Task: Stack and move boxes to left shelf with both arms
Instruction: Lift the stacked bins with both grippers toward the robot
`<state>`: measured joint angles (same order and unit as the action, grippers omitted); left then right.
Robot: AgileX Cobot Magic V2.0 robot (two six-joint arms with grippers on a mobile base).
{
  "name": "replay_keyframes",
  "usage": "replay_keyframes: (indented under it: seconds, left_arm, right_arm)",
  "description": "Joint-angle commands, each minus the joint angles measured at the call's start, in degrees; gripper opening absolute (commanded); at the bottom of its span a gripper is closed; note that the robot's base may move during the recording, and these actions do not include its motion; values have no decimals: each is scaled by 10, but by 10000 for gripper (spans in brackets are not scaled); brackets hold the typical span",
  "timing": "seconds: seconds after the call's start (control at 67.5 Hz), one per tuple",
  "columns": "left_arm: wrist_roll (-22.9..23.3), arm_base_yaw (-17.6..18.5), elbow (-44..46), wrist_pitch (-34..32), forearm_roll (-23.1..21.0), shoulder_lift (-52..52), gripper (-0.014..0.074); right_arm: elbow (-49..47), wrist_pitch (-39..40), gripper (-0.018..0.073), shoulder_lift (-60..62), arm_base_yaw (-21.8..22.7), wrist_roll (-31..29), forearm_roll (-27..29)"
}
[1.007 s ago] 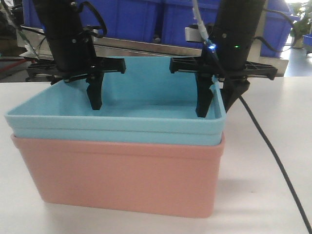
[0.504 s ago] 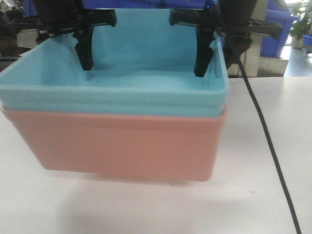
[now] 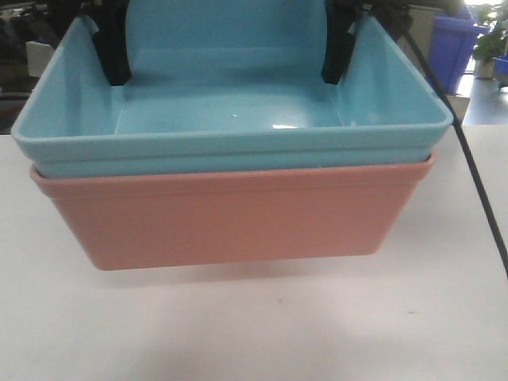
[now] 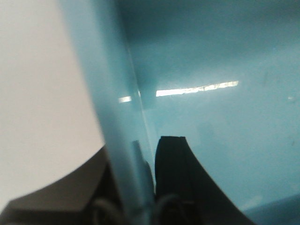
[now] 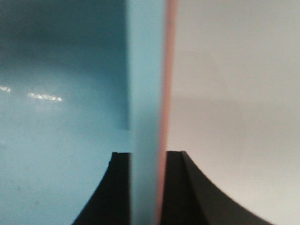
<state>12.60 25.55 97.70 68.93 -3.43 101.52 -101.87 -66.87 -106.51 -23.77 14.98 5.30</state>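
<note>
Blue tub (image 3: 238, 119) nested in pink tub (image 3: 230, 214), held over counter (image 3: 254, 333); L/R jaws clamp side walls. Keep arms level, synced.

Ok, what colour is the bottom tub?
The bottom tub is salmon pink; front view shows it best.

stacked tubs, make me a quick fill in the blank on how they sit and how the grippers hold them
1. The light blue tub sits nested ____ the salmon pink tub.
2. The right gripper pinches ____ wall layers together, one blue and one pink.
3. In the left wrist view, the left gripper straddles the wall of the ____ tub, with one finger inside it.
4. The light blue tub's interior is ____.

Missing words: inside; two; blue; empty
</note>
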Motion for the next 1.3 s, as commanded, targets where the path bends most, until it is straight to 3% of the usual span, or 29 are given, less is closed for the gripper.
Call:
replay_keyframes:
  seconds: [0.0,0.207,0.533,0.889,1.096,1.288]
  left_arm:
    - [-13,7,23,-14,-33,-51,-1]
    - [-10,7,23,7,-33,-61,-1]
    - [-10,7,23,26,-32,-85,-1]
    - [-10,7,-62,-37,-22,-190,-1]
    - [-10,7,-164,-101,-43,-249,-1]
    - [-10,7,-228,-108,-72,-281,-1]
  right_arm:
    - [-25,4,52,38,-2,-7,27]
    - [-24,-46,52,44,-2,-7,39]
    - [-24,-55,58,97,-5,-7,33]
    - [-12,-48,58,146,-47,-7,-21]
    - [70,-5,58,183,-49,-7,-22]
    - [190,37,58,252,-49,3,-13]
